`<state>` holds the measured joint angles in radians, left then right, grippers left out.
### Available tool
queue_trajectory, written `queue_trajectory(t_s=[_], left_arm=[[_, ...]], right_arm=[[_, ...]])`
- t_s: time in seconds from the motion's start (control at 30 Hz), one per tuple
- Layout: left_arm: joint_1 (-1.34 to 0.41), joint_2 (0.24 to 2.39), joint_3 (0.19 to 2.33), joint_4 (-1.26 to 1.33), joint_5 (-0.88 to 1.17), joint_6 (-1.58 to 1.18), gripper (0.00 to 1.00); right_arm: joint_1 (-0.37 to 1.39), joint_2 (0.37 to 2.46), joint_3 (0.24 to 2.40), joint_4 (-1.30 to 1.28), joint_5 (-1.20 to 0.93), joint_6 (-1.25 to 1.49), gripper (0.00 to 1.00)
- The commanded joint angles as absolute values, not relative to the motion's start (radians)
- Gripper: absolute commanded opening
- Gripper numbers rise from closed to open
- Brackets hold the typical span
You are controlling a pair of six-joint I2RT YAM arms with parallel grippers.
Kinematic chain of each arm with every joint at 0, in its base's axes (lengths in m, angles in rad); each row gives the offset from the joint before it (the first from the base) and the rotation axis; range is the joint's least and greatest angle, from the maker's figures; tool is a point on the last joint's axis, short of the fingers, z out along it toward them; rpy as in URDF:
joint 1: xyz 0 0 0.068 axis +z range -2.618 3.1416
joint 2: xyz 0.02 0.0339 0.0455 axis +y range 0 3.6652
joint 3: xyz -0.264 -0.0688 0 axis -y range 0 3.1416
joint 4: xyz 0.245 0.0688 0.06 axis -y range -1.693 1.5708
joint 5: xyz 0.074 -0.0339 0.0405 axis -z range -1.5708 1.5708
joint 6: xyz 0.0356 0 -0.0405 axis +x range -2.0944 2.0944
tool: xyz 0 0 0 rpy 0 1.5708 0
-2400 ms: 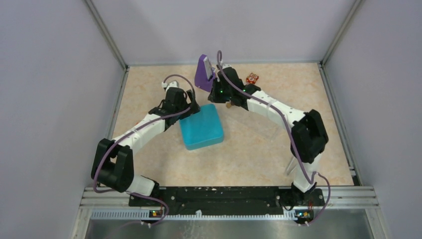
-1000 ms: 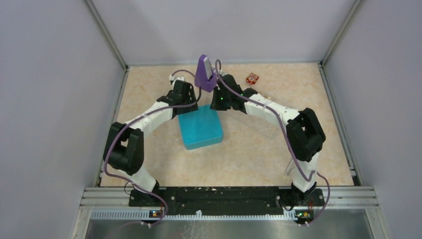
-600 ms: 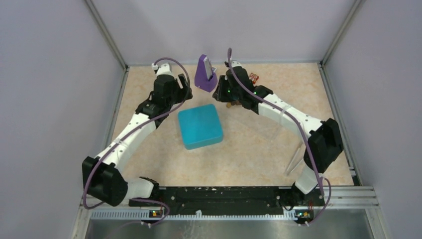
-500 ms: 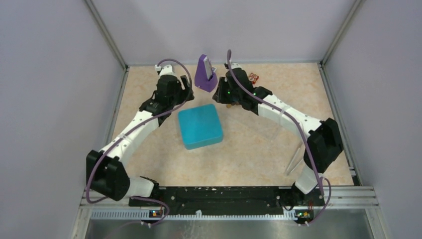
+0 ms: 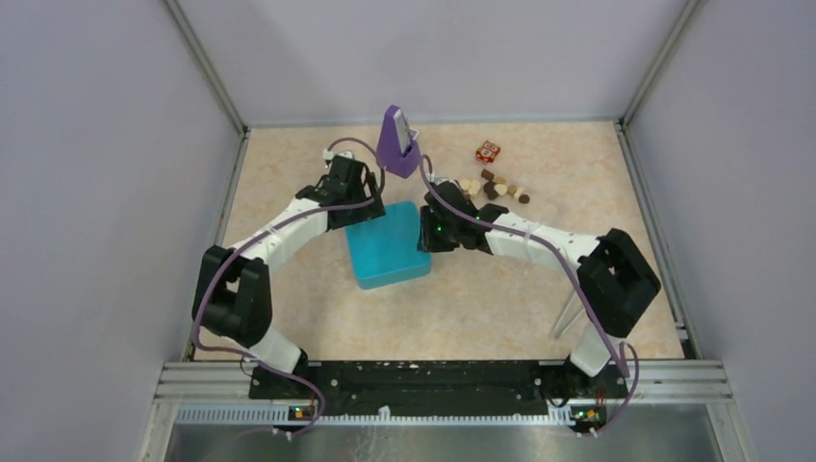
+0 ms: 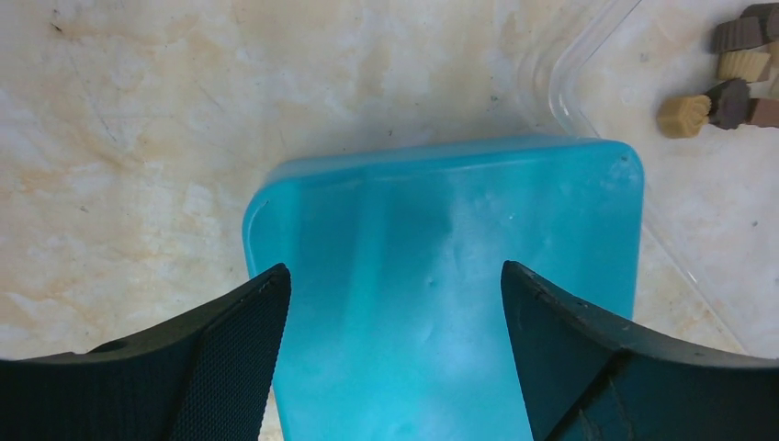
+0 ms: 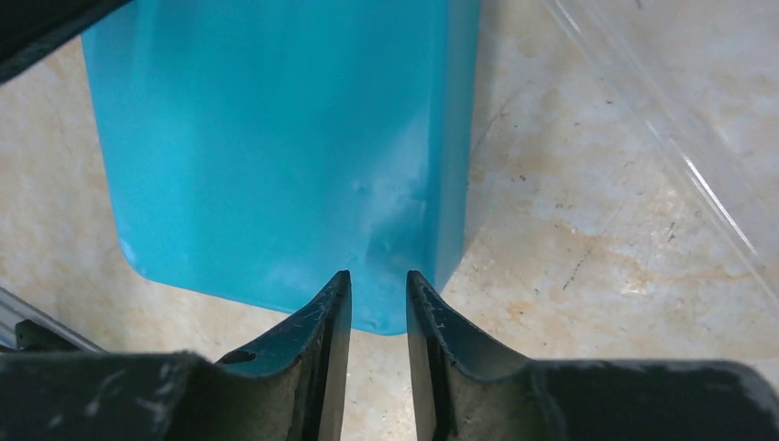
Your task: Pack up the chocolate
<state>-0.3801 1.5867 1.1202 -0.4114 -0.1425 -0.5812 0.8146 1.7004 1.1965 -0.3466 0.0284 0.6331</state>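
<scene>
Tabletop now shows chocolate; right fingers moved to lid.

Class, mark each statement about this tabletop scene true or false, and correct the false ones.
1. The left gripper has its fingers spread wide above the blue lid. True.
2. The chocolate is piled on top of the blue lid. False: the pieces lie apart from the lid, farther back and to the right, near the red-and-white cube.
3. The purple object stands beyond the blue lid, toward the far edge. True.
4. The right gripper is holding the red-and-white cube. False: the cube sits alone near the far edge, and the right gripper is at the lid's right edge.
</scene>
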Motion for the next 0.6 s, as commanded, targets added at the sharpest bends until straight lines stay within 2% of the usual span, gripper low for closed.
queue_trajectory(t_s=[0.0, 0.13, 0.37, 0.43, 0.47, 0.57], left_arm=[[-0.375, 1.489, 1.229, -0.481, -0.133, -0.552, 0.9], [-0.376, 1.346, 1.238, -0.449, -0.153, -0.479, 0.95], [-0.375, 1.122, 1.179, -0.429, -0.187, -0.421, 0.99], [-0.375, 1.058, 1.153, -0.433, -0.185, -0.414, 0.99], [-0.375, 1.032, 1.14, -0.439, -0.184, -0.411, 0.99], [-0.375, 0.964, 1.097, -0.462, -0.197, -0.402, 0.99]], right_arm=[[0.818, 1.617, 1.29, -0.399, 0.113, 0.599, 0.32], [0.816, 1.54, 1.359, -0.446, 0.215, 0.553, 0.53], [0.817, 1.402, 1.37, -0.446, 0.331, 0.516, 0.57], [0.816, 1.361, 1.35, -0.451, 0.392, 0.51, 0.73], [0.816, 1.341, 1.337, -0.454, 0.431, 0.507, 0.87], [0.817, 1.283, 1.3, -0.487, 0.542, 0.507, 0.91]])
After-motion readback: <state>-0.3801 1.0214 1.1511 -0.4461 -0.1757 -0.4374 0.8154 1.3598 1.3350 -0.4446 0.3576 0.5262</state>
